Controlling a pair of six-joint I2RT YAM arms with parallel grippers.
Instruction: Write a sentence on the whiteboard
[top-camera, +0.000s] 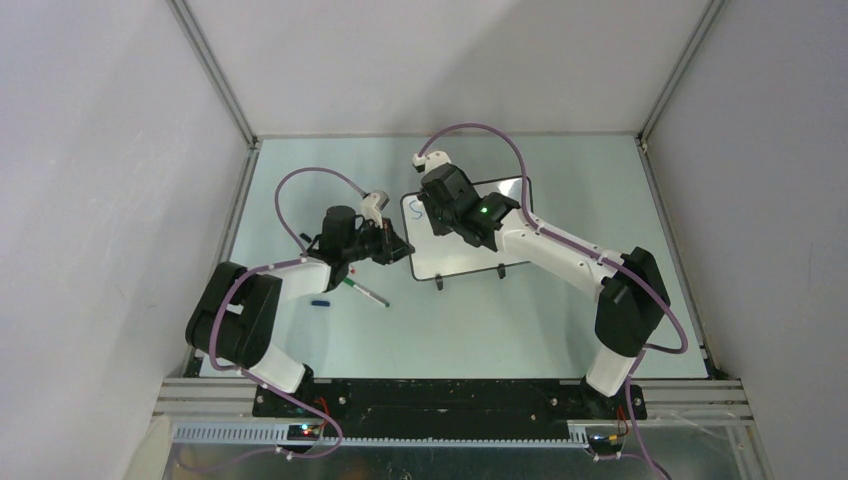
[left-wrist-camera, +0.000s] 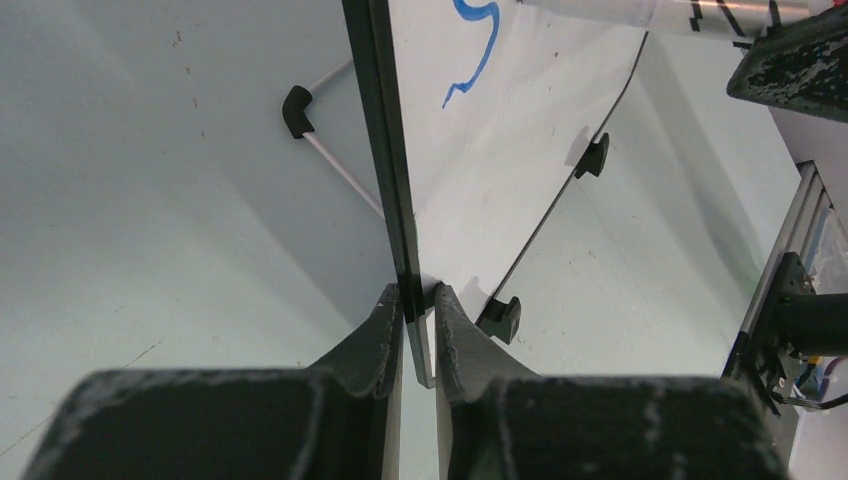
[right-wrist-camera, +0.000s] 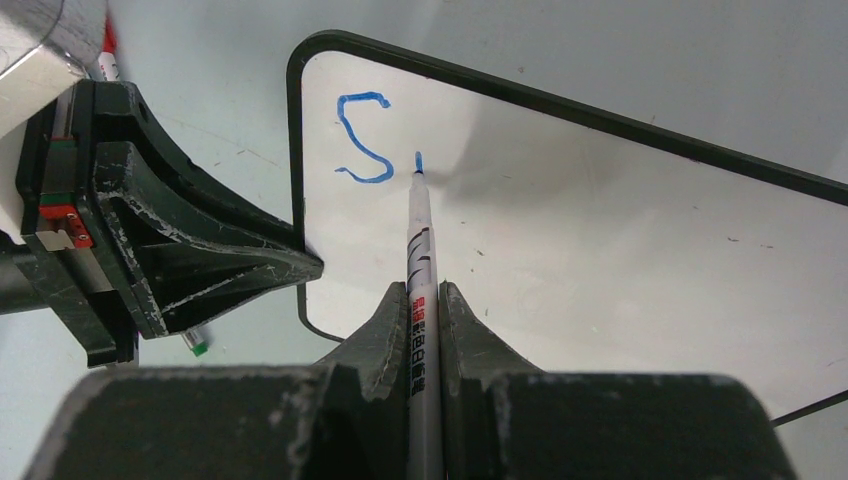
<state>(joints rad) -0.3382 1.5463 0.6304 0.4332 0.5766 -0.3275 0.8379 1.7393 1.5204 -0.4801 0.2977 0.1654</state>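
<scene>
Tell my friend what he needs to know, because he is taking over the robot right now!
Left gripper: shut on the left edge of the whiteboard, steadying it.
Right gripper: shut on a blue marker, with its tip on the board just right of the S.
Done: the sentence so far is only a blue S and one short stroke.
Left: all the rest of the sentence.
Also there: a green-tipped pen and a small blue piece, maybe a cap, lie on the table near the left gripper.
</scene>
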